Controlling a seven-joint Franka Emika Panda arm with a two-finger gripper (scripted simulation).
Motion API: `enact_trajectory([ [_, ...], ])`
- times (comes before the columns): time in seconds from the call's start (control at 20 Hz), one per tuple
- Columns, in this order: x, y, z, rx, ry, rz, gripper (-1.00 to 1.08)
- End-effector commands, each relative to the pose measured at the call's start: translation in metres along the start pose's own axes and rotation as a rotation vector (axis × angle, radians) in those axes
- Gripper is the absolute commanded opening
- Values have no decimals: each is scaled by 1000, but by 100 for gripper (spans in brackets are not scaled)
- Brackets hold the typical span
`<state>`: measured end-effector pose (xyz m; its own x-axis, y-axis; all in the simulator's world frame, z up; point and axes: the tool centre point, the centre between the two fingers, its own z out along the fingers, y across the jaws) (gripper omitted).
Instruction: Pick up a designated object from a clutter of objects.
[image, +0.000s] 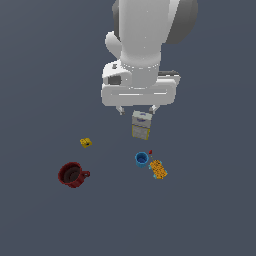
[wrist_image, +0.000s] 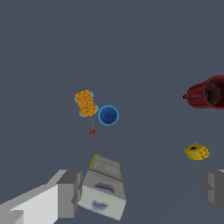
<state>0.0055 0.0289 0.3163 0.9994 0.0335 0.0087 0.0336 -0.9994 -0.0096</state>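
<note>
The designated object, a small upright grey-white box (image: 141, 125) with yellow edges and a blue mark near its top, stands just below my gripper (image: 137, 110). The gripper hangs open above it, with its two fingertips to either side of the box top and apart from it. In the wrist view the box (wrist_image: 103, 187) lies close to one finger (wrist_image: 69, 193), while the other finger (wrist_image: 213, 189) is far off. The rest of the clutter of objects lies around: a blue cup (image: 142, 159), an orange speckled packet (image: 159, 170), a yellow piece (image: 86, 142) and a dark red mug (image: 72, 174).
A tiny red dot (image: 150, 151) lies between the box and the cup. The wrist view also shows the blue cup (wrist_image: 108, 115), the orange packet (wrist_image: 85, 103), the yellow piece (wrist_image: 197, 151) and the red mug (wrist_image: 209, 92) on the dark grey floor.
</note>
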Motion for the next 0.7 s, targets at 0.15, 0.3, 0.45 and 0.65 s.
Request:
enact_trajectory([
  [0.15, -3, -2, 3, 0, 0, -35, 100],
  [0.3, -6, -3, 7, 0, -1, -71, 100],
  [0.45, -10, -6, 11, 0, -1, -117, 100],
  [0.65, -17, -9, 19, -1, -2, -197, 100],
])
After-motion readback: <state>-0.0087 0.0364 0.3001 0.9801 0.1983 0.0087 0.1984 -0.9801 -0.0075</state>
